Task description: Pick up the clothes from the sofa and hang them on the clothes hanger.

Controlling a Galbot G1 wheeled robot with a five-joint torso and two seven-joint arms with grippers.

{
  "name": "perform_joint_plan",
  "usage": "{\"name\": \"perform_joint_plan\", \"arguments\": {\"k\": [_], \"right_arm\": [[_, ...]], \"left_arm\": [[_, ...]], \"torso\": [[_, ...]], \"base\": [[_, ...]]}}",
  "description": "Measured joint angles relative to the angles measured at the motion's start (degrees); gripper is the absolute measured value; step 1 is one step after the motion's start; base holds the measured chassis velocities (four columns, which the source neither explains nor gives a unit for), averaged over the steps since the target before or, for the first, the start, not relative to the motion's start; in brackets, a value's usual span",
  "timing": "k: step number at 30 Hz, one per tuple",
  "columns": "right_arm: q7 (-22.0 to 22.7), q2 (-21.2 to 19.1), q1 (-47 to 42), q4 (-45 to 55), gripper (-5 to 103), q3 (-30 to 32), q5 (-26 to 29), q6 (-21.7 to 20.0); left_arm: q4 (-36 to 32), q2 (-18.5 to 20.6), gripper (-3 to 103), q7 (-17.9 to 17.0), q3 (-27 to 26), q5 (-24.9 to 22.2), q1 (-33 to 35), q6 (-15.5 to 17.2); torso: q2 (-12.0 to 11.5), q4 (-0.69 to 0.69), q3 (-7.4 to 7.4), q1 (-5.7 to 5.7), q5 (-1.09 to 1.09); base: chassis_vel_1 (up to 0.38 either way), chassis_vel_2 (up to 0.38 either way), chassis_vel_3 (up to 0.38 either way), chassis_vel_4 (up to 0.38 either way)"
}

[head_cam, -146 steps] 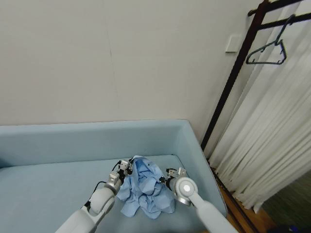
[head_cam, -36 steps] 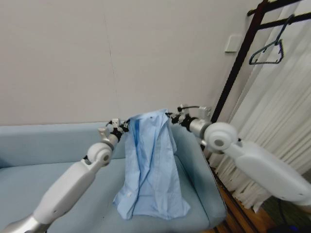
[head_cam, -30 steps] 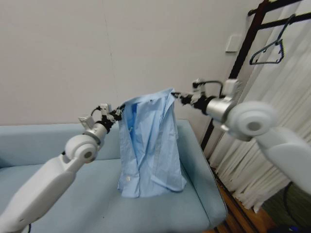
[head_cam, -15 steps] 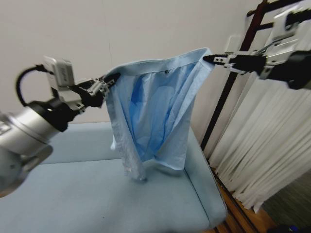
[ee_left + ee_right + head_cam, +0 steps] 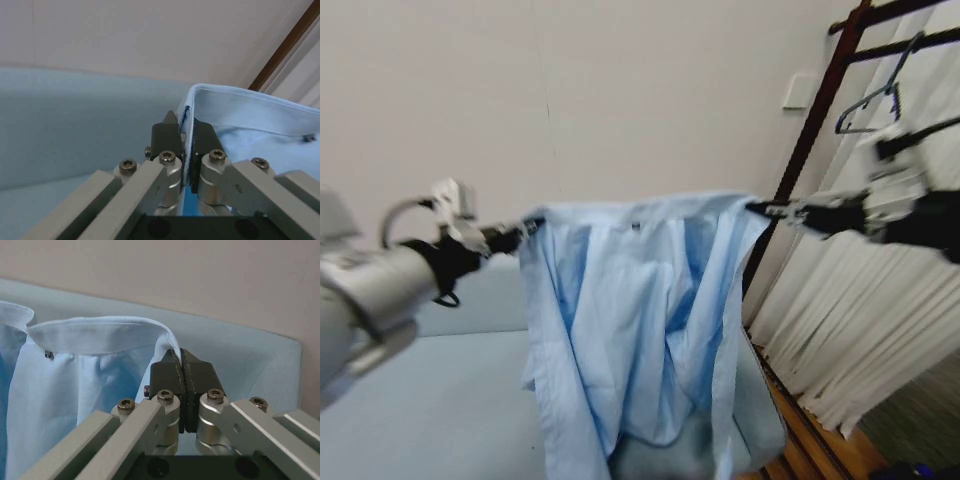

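A light blue shirt (image 5: 635, 320) hangs spread in the air above the pale blue sofa (image 5: 430, 400), held by its collar between both arms. My left gripper (image 5: 525, 229) is shut on the collar's left end, and my right gripper (image 5: 756, 208) is shut on its right end. In the left wrist view the collar edge (image 5: 240, 102) runs between the black fingertips (image 5: 166, 137). In the right wrist view the collar (image 5: 100, 330) ends in the closed gripper (image 5: 181, 365). A dark clothes hanger (image 5: 872, 100) hangs from the rack at the upper right.
A dark brown clothes rack pole (image 5: 805, 140) stands slanted at the right, just behind my right gripper. White curtains (image 5: 880, 330) hang beyond it. A plain wall (image 5: 570, 90) is behind the sofa, with a white wall plate (image 5: 797, 90). Wooden floor (image 5: 820, 445) shows past the sofa's right end.
Both arms lifted the shirt off the sofa seat and pulled its collar wide apart. In the last half second the held collar dropped lower in view and stretched wider.
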Motion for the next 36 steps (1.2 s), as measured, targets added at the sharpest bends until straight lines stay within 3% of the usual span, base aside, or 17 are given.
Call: {"name": "perform_joint_plan", "arguments": {"k": [1, 5, 7, 8, 10, 11, 12, 13, 14, 17, 18, 21, 22, 27, 30, 34, 36], "right_arm": [[0.0, 0.0, 0.0, 0.0, 0, 0.0, 0.0, 0.0], [-5.4, 8.3, -11.6, -6.5, 0, -3.8, -19.6, 0.5], [-9.1, 12.1, -14.4, -10.8, 0, -7.2, -29.3, 1.0], [-9.1, 12.1, -14.4, -10.8, 0, -7.2, -29.3, 1.0], [-15.8, 17.3, -14.0, -16.7, 0, -14.5, -39.3, 2.9], [-19.4, 20.6, -13.2, -20.5, 0, -18.6, -45.4, 4.7], [-21.6, 22.6, -13.1, -22.9, 0, -20.4, -49.3, 6.1], [-21.6, 22.6, -13.1, -22.9, 0, -20.4, -49.3, 6.1], [-23.7, 24.5, -13.4, -25.3, 0, -21.7, -53.3, 7.4], [-29.0, 29.6, -14.7, -34.3, 0, -24.6, -63.8, 12.7], [-29.0, 29.6, -14.7, -34.3, 0, -24.6, -63.8, 12.7], [-32.3, 34.9, -15.7, -43.8, 0, -26.0, -71.5, 18.3], [-32.3, 34.9, -15.7, -43.8, 0, -26.0, -71.5, 18.3], [-34.6, 41.8, -16.8, -56.2, 0, -26.0, -80.3, 24.4], [-34.8, 44.8, -17.4, -61.4, -3, -25.6, -84.5, 26.6], [-34.7, 47.7, -18.2, -65.8, 13, -24.4, -87.8, 27.9], [-34.6, 49.0, -18.7, -67.9, 18, -23.9, -89.1, 28.2]], "left_arm": [[0.0, 0.0, 2, 0.0, 0.0, 0.0, 0.0, 0.0], [9.9, -6.7, 2, 8.3, 12.4, 18.4, 1.8, 0.0], [17.1, -9.9, 2, 12.7, 17.3, 27.0, 0.8, -1.2], [17.1, -9.9, 2, 12.7, 17.3, 27.0, 0.8, -1.2], [23.7, -12.7, 2, 16.2, 20.2, 34.3, 0.8, -2.6], [28.0, -14.6, 2, 17.7, 22.4, 38.0, 0.2, -3.6], [32.2, -16.7, 2, 19.5, 25.2, 41.4, -1.3, -4.8], [32.2, -16.7, 2, 19.5, 25.2, 41.4, -1.3, -4.8], [35.5, -18.3, 2, 20.9, 27.2, 43.7, -2.6, -5.8], [50.1, -25.6, 2, 26.9, 34.5, 52.8, -8.4, -9.2], [50.1, -25.6, 2, 26.9, 34.5, 52.8, -8.4, -9.2], [65.7, -34.5, 2, 32.2, 38.9, 61.2, -14.5, -13.1], [65.7, -34.5, 2, 32.2, 38.9, 61.2, -14.5, -13.1], [84.6, -42.8, 2, 37.7, 41.1, 70.0, -22.8, -17.4], [90.4, -44.7, 2, 38.2, 40.8, 73.1, -24.6, -18.2], [94.0, -45.3, -1, 38.5, 40.3, 76.9, -25.0, -18.5], [94.9, -45.4, 8, 38.5, 40.0, 78.2, -24.8, -18.4]], "torso": [[0.0, 0.0, 0.0, 0.0, 0.0], [0.0, 0.01, 0.0, 0.0, -0.04], [0.0, -0.11, -0.01, 0.0, -0.03], [0.0, -0.11, -0.01, 0.0, -0.03], [0.0, -0.12, 0.0, 0.0, -0.01], [0.0, -0.03, 0.0, 0.0, 0.06], [0.0, 0.03, 0.01, 0.01, 0.01], [0.0, 0.03, 0.01, 0.01, 0.01], [0.0, 0.02, 0.0, 0.01, -0.06], [0.0, -0.03, 0.0, 0.0, -0.01], [0.0, -0.03, 0.0, 0.0, -0.01], [0.0, -0.12, -0.01, 0.0, -0.04], [0.0, -0.12, -0.01, 0.0, -0.04], [0.0, -0.06, -0.02, -0.02, -0.02], [0.0, -0.03, -0.02, -0.01, -0.02], [0.0, -0.02, -0.02, -0.02, -0.03], [0.0, -0.04, -0.02, -0.02, -0.03]], "base": [[0.0, 0.0, 0.0, 0.0], [0.0, 0.0, 0.0, 0.0], [0.0, 0.0, 0.0, 0.0], [0.0, 0.0, 0.0, 0.0], [0.0, 0.0, 0.0, 0.0], [0.0, 0.0, 0.0, 0.0], [0.0, 0.0, 0.0, 0.0], [0.0, 0.0, 0.0, 0.0], [0.0, 0.0, 0.0, 0.0], [0.0, 0.0, 0.0, 0.0], [0.0, 0.0, 0.0, 0.0], [0.0, 0.0, 0.0, 0.0], [0.0, 0.0, 0.0, 0.0], [0.0, 0.0, 0.0, 0.0], [0.0, 0.0, 0.0, 0.0], [0.0, 0.0, 0.0, 0.0], [0.0, 0.0, 0.0, 0.0]]}}
